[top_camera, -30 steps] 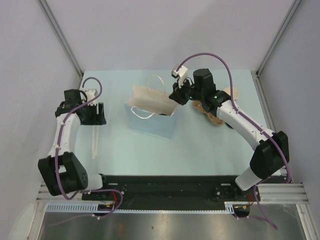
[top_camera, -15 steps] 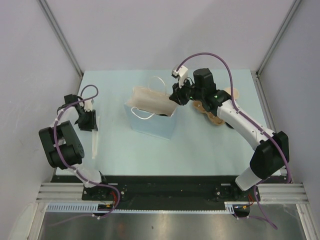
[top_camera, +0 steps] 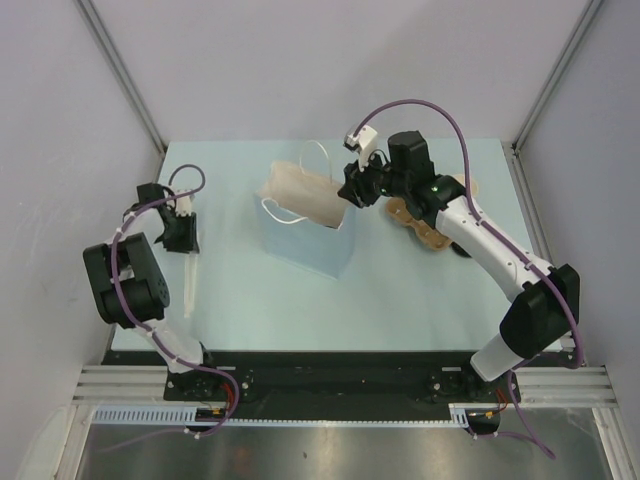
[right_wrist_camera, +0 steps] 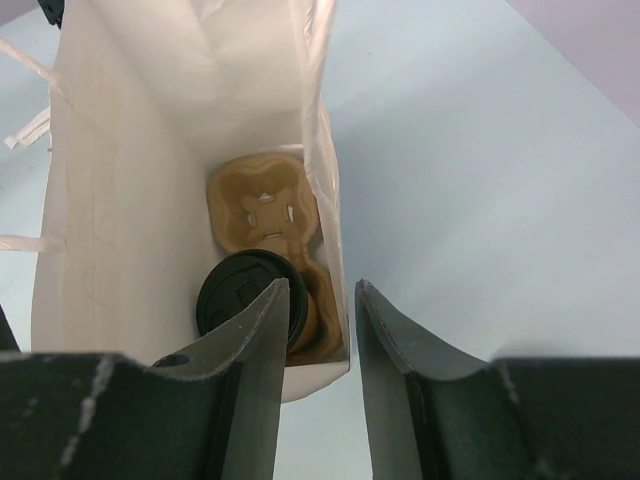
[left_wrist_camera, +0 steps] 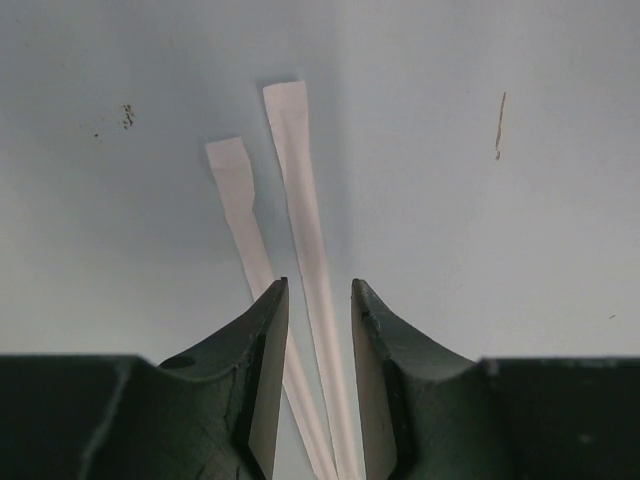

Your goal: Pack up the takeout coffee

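Presently, bench (top_camera: 400, 290): pale blue, carries everything.
bag (top_camera: 310, 240): light-blue paper, upright, mouth open, white handles flopped outward.
carrier (right_wrist_camera: 262, 205): brown pulp, flat on the bag floor.
right hand (right_wrist_camera: 321, 287): over the bag's edge, jaws narrowly parted, holding nothing.
left hand (left_wrist_camera: 320, 285): low over the bench, well left of the bag, jaws narrow astride one paper strip (left_wrist_camera: 300, 200), not gripping it.
takeout coffee (right_wrist_camera: 240, 290): black lid up, seated in the carrier's near pocket.
risk: right hand lifting out could snag the thin bag wall and tip bag and cup; left hand could skid off the flat paper strip.
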Controlling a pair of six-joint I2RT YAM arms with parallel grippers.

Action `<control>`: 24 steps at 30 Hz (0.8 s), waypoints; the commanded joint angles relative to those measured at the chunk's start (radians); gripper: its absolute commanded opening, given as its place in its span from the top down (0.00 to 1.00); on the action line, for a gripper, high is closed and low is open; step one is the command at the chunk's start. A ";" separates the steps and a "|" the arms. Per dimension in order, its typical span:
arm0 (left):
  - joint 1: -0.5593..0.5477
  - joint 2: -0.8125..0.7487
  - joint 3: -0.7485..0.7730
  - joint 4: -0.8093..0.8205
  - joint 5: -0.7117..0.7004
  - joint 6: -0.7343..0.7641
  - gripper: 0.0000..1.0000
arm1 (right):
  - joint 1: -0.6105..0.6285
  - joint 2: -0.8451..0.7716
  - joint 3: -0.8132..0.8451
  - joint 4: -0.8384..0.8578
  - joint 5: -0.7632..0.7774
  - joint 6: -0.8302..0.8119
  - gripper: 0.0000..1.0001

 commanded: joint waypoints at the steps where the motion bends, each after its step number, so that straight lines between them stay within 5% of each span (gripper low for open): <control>1: -0.020 0.017 -0.024 0.051 -0.026 0.019 0.64 | -0.002 -0.026 0.051 -0.007 0.009 0.004 0.62; 9: -0.043 0.046 -0.065 0.085 -0.088 0.035 0.69 | -0.004 -0.040 0.060 -0.010 0.018 0.012 0.59; 13: -0.058 0.052 -0.078 0.076 -0.091 0.045 0.79 | -0.001 -0.043 0.077 -0.014 0.024 0.018 0.55; 19: -0.072 -0.038 -0.036 0.030 -0.019 -0.019 0.99 | 0.001 -0.042 0.126 -0.031 0.049 0.021 0.27; 24: -0.086 -0.144 0.124 -0.103 0.066 -0.062 1.00 | 0.004 -0.040 0.172 -0.046 0.056 0.035 0.12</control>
